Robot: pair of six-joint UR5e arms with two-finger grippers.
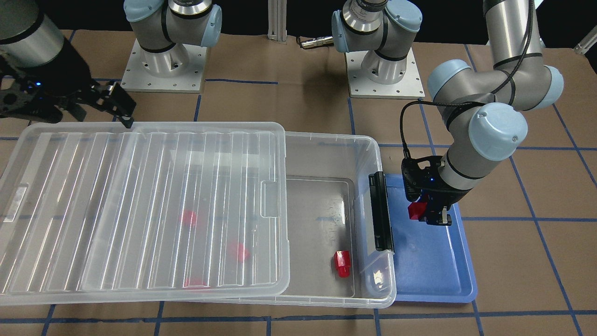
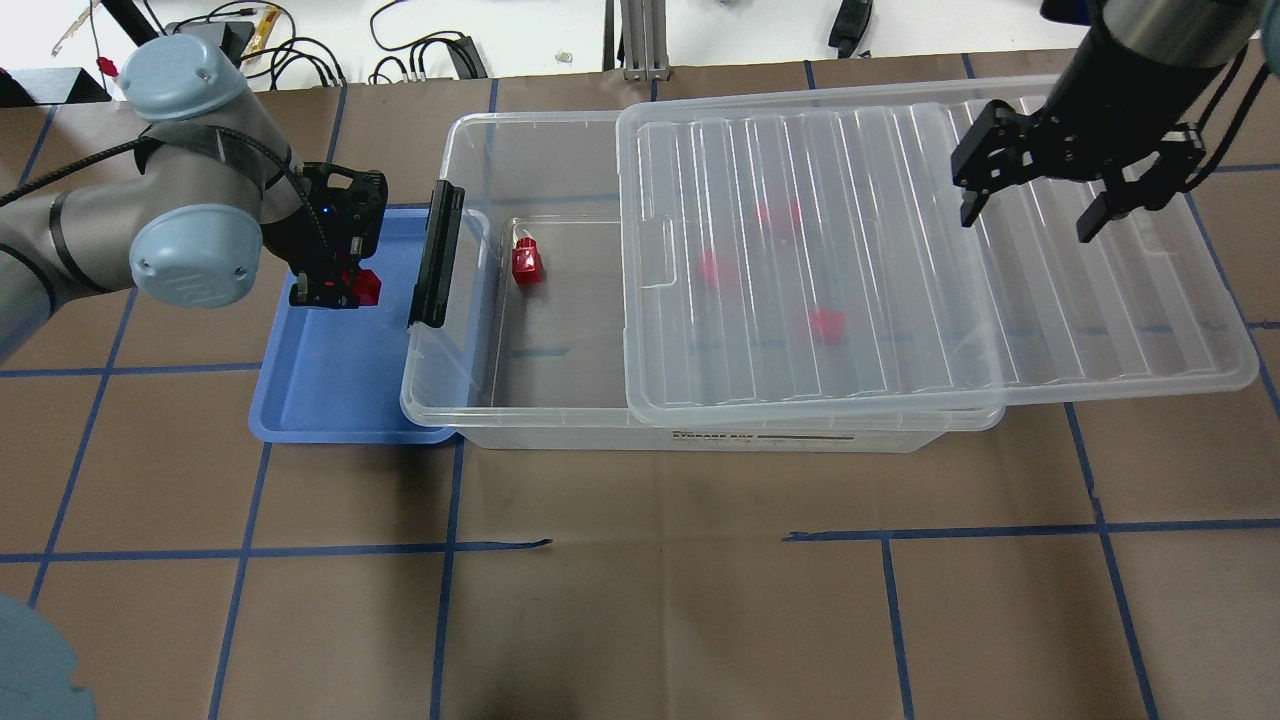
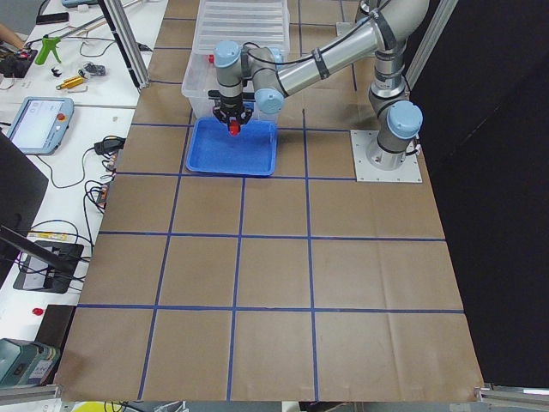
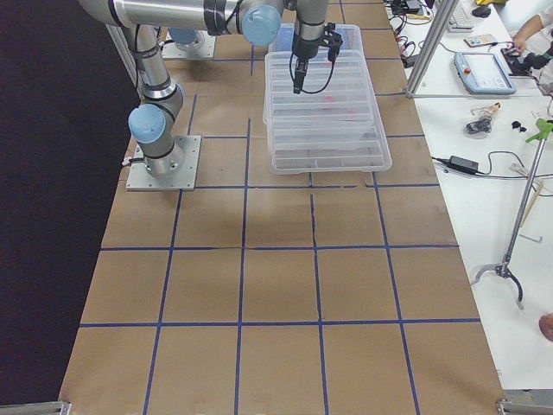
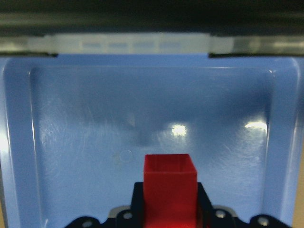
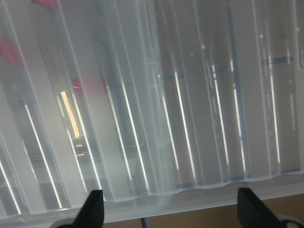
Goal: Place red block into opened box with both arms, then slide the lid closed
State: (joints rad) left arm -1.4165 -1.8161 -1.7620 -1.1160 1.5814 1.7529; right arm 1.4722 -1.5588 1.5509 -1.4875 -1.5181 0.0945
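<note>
A red block (image 2: 365, 287) is pinched between the jaws of the left gripper (image 2: 338, 293) and held over the blue tray (image 2: 330, 390), just beside the black latch bar (image 2: 438, 255) of the box (image 2: 700, 436). The lid (image 2: 900, 250) is laid over most of the box, shifted away from the latch end, so that this end is left uncovered and a second red block (image 2: 526, 263) is seen on its floor. The jaws of the right gripper (image 2: 1027, 224) are spread wide above the lid, near its outer end
</note>
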